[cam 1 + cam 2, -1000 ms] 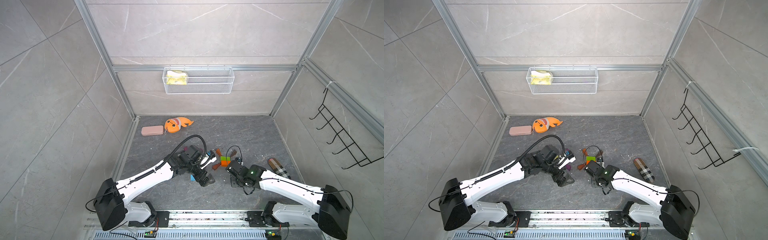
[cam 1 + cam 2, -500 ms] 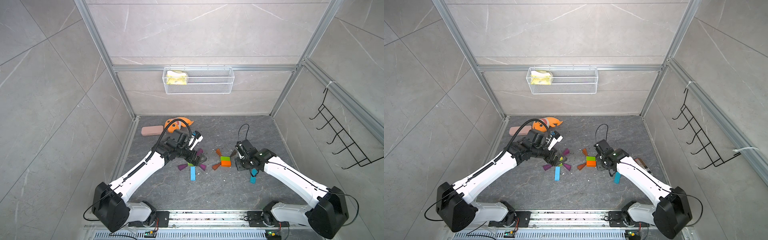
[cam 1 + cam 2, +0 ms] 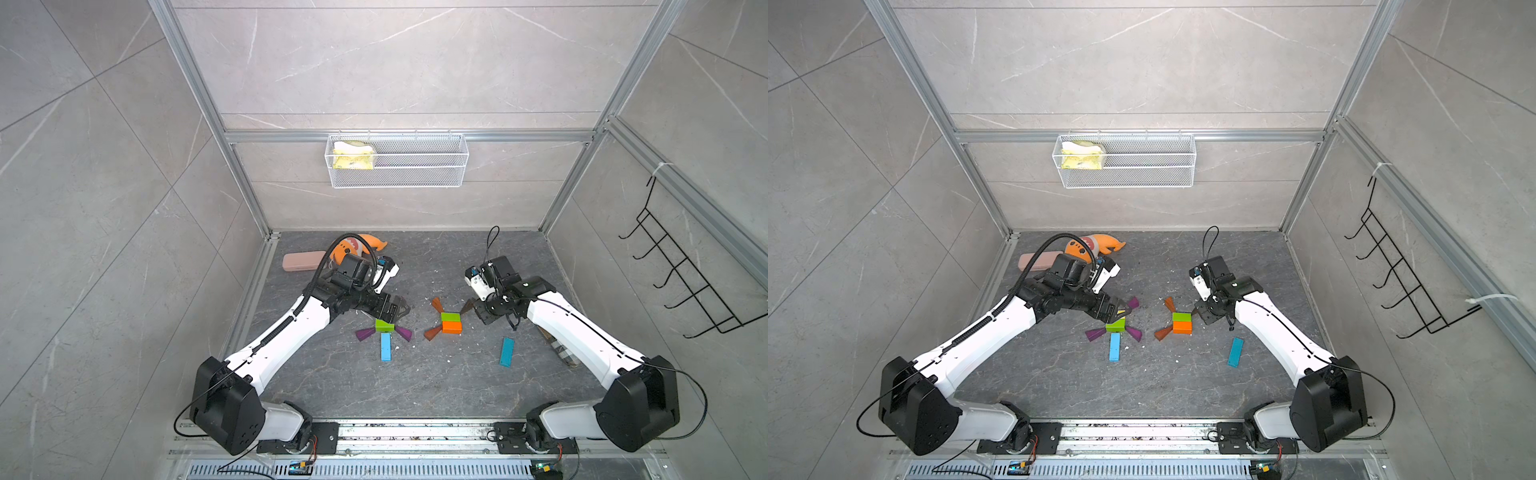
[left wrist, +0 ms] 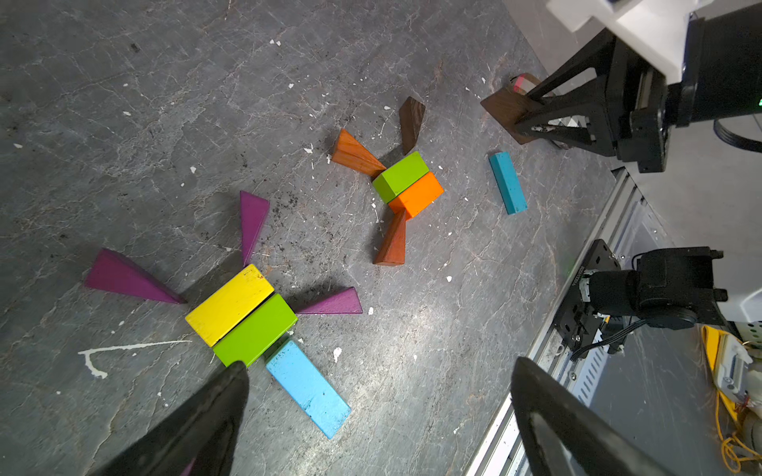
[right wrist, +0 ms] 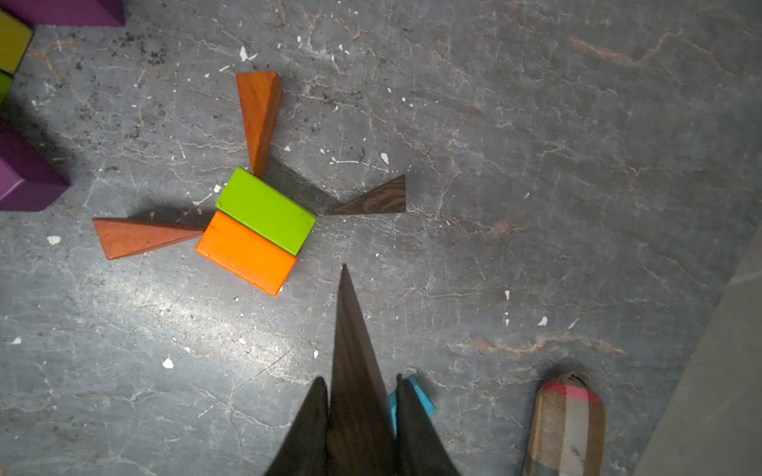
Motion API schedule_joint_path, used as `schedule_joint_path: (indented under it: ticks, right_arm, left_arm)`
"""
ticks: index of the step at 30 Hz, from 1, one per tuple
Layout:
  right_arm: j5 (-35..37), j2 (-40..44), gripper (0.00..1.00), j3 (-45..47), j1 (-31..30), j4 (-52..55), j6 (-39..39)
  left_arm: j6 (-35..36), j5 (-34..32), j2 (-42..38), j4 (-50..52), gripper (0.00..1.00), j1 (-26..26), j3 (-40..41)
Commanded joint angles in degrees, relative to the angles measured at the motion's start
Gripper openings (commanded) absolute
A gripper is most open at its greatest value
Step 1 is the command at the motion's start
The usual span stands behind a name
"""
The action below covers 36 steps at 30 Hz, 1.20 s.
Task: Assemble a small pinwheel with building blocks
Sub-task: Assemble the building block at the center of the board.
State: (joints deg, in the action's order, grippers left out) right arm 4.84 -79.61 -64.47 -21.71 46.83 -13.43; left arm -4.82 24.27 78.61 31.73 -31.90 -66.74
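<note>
In both top views two block pinwheels lie side by side low in the middle of the frame, on the grey surface (image 3: 415,386). The right claw (image 5: 359,378) is closed on a dark brown wedge (image 5: 350,325). It grips the thick end, and the point sticks out towards the orange brick (image 5: 245,251) and green brick (image 5: 266,210) that form the hub right of centre.

Around that hub lie two orange-brown wedges (image 5: 259,115) and another dark wedge (image 5: 375,202), each aiming its tip at the bricks. The orange brick's side nearest the claw is bare, so I judge the held wedge belongs there.

The left claw (image 4: 379,364) stands wide open and holds nothing. It hangs over the left-hand pinwheel (image 3: 384,326), which has four purple wedges (image 4: 253,218) and a light-blue bar (image 3: 385,347) as its stem. In a top view a teal bar (image 3: 507,351) lies alone to the lower right of the right hub, well apart from it.

The blocks look like small painted wood — probably light and stiff, with smooth faces that may slip. A wedge is best pinched across its flat sides at the thick end, since the taper near the tip could squeeze it out of the grip. The laid blocks only rest against each other, so a nudge while setting the wedge down would likely scatter them. The bar should be taken across its narrow width near the middle.
</note>
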Motion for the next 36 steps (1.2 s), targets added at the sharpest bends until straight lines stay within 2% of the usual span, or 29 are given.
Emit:
schedule_joint_path:
  ticks: [1,16,25,31,36]
  right_arm:
    - [-3.2,-0.8,0.19,1.5,0.1,-0.5,-7.1]
    - [0.8,-2.2,0.21,10.0,0.2,-3.3,-11.2]
    - [0.1,-8.7,0.23,7.7,0.0,-3.0,-11.6]
    - [-1.2,-10.8,0.24,7.8,0.0,-4.2,-11.8]
    - [-2.1,-12.5,0.25,7.1,0.0,-4.4,-12.1]
  left_arm:
    - [-1.0,1.8,-1.8,0.9,1.0,0.5,-0.1]
    - [-0.3,3.1,1.6,4.2,1.0,1.4,-1.3]
    - [0.1,4.2,2.6,4.3,1.0,1.5,-1.5]
    - [0.8,8.8,2.9,3.3,1.0,1.5,-1.1]
    - [0.8,8.8,3.0,3.1,1.0,1.5,-1.1]
